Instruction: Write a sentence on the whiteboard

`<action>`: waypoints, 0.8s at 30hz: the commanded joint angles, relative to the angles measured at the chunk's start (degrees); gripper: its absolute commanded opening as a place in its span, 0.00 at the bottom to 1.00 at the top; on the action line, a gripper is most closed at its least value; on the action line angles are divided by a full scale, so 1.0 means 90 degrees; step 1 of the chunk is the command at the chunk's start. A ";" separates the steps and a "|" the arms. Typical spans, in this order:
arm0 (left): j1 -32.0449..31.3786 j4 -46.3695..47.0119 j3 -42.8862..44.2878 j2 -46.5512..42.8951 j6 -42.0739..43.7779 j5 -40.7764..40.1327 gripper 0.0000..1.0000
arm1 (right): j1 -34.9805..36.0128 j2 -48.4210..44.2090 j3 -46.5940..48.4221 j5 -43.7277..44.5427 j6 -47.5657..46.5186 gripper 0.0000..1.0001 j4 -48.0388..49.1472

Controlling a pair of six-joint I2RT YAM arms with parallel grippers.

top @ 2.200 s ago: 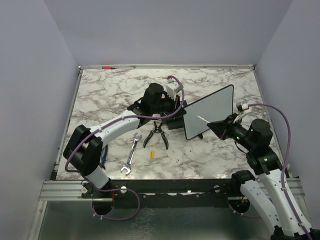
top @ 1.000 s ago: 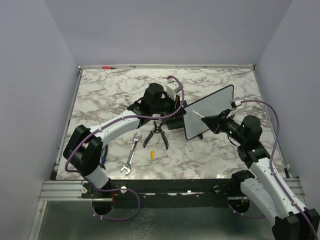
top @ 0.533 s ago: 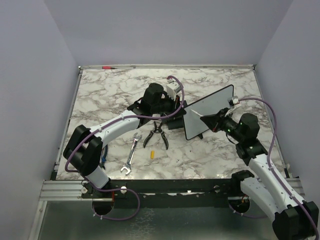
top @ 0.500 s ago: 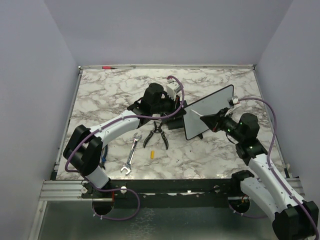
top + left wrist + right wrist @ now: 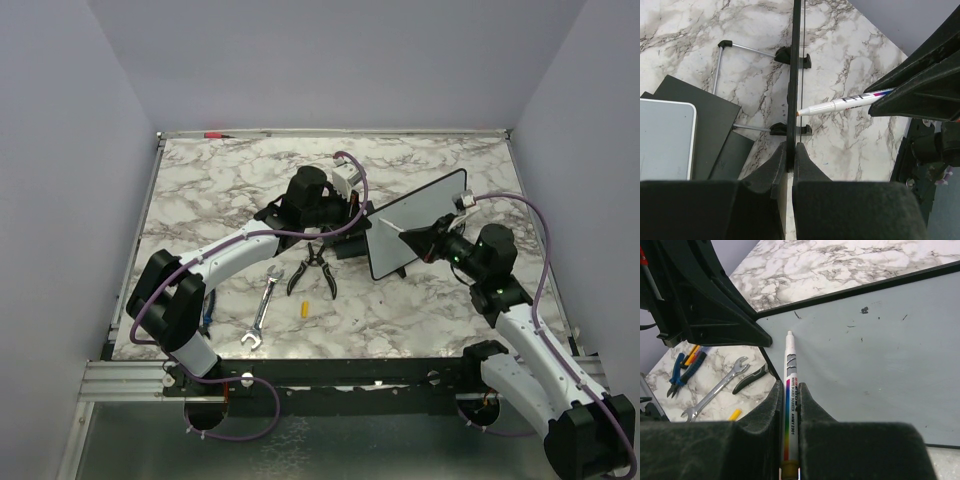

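While it stands upright on its black feet on the marble table [image 5: 230,190], the whiteboard [image 5: 415,212] sits at about 3 o'clock from the table's middle, its glossy grey-white face turned toward the right arm. Near the top edge that face [image 5: 865,365] bears a few short dark marks [image 5: 863,310]; no word can be read in them.

The left gripper [image 5: 791,145] has its fingers pressed onto the board's thin black frame [image 5: 796,75], pinching it at the 9 o'clock edge as seen from above [image 5: 358,226]. From 4 o'clock the right gripper [image 5: 789,390] pinches a white marker [image 5: 790,365] whose tip meets the face near its 10 o'clock corner. The left wrist camera shows the marker [image 5: 845,103] touching the board edge-on. Its barrel carries a rainbow stripe and the print "WHITE BOARD MARKER", then a code that seems to read "AWM Y2201".

Behind the board, at its 9 o'clock, lies a black block with a light grey pad [image 5: 665,135]. At the board's 8 o'clock lie black-handled pliers [image 5: 315,270]. Farther out the same way lie a small yellow piece [image 5: 304,308] and a steel wrench [image 5: 263,310]. Blue-handled cutters [image 5: 682,372] lie beyond those.
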 commanded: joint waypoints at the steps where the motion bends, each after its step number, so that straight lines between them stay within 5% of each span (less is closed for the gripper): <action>1: -0.0096 -0.0185 0.0176 -0.0044 0.0078 0.0311 0.00 | -0.0009 0.0072 -0.0017 -0.0226 -0.0241 0.01 -0.0027; 24: -0.0132 -0.0222 0.0196 -0.0096 0.0103 0.0272 0.00 | 0.0037 0.0188 0.0009 -0.0088 -0.0448 0.01 -0.0652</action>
